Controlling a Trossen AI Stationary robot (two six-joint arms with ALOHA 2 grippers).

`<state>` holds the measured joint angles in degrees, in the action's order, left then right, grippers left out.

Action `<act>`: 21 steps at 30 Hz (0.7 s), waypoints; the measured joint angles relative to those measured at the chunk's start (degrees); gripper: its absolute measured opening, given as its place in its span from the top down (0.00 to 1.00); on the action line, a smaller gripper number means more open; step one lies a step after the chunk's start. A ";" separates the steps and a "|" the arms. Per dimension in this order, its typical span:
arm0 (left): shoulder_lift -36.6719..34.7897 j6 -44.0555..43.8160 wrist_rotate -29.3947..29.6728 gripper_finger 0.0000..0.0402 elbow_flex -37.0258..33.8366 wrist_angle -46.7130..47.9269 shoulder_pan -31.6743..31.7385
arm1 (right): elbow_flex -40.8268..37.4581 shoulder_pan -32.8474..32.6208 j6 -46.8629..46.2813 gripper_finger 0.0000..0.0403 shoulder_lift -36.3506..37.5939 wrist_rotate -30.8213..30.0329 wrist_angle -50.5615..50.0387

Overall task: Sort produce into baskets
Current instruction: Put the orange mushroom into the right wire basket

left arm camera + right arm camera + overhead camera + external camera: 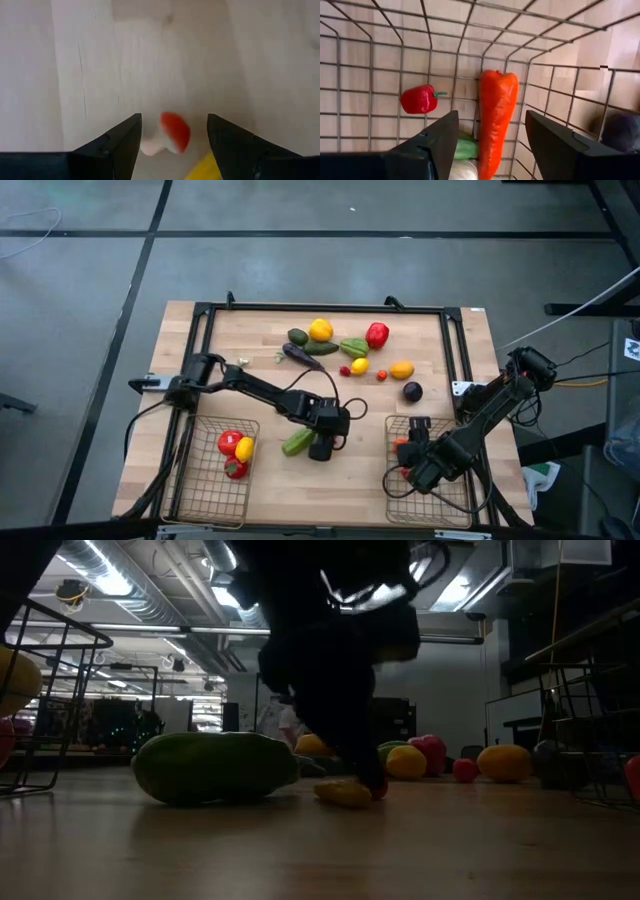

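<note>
The wooden table (330,475) carried two wire baskets (210,480), left and right (430,495). The left end effector (322,450) hung part-open and empty beside a green cucumber (297,442). The right end effector (490,150) stood part-open, empty, over a carrot (496,115) and a red pepper (418,98) in the right basket.

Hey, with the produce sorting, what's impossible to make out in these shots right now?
- Left wrist view: the red and white item between the open left gripper fingers is blurred; which produce, unclear.
- Low view: a dark arm blocks the middle, silhouetted.
- High view: the right gripper covers much of the right basket.
- Right wrist view: the green piece is partly hidden.
</note>
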<state>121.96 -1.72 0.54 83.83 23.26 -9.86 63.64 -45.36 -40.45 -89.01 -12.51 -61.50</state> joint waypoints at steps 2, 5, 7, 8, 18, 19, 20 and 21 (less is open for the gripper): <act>0.60 -0.78 0.10 0.45 0.00 0.20 0.10 | 0.00 0.00 0.00 0.43 -0.02 0.04 0.64; 0.67 -1.14 0.21 0.45 -0.02 0.36 0.15 | 0.00 0.00 0.01 0.43 -0.02 0.04 1.15; 0.64 -0.72 0.22 0.45 -0.02 0.46 0.15 | 0.00 0.00 0.02 0.43 -0.02 -0.27 1.78; 0.65 -0.36 0.21 0.45 -0.02 0.50 0.15 | 0.00 0.00 0.02 0.43 -0.02 -0.40 2.06; 0.60 -1.52 0.21 0.65 0.00 1.50 0.26 | 0.00 0.00 0.02 0.43 -0.02 0.08 5.27; 0.60 -1.96 0.21 0.68 0.00 1.47 0.26 | 0.01 0.00 0.02 0.43 -0.01 0.11 5.62; 0.60 -2.42 0.21 0.70 0.00 1.51 0.26 | 0.08 0.00 0.02 0.43 -0.02 0.28 5.80; 0.60 -2.75 0.23 0.72 0.00 1.49 0.26 | 0.32 0.00 0.02 0.43 -0.02 0.79 5.67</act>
<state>122.56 -4.47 0.78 83.83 24.75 -9.61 63.96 -45.36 -40.42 -89.03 -11.72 -55.83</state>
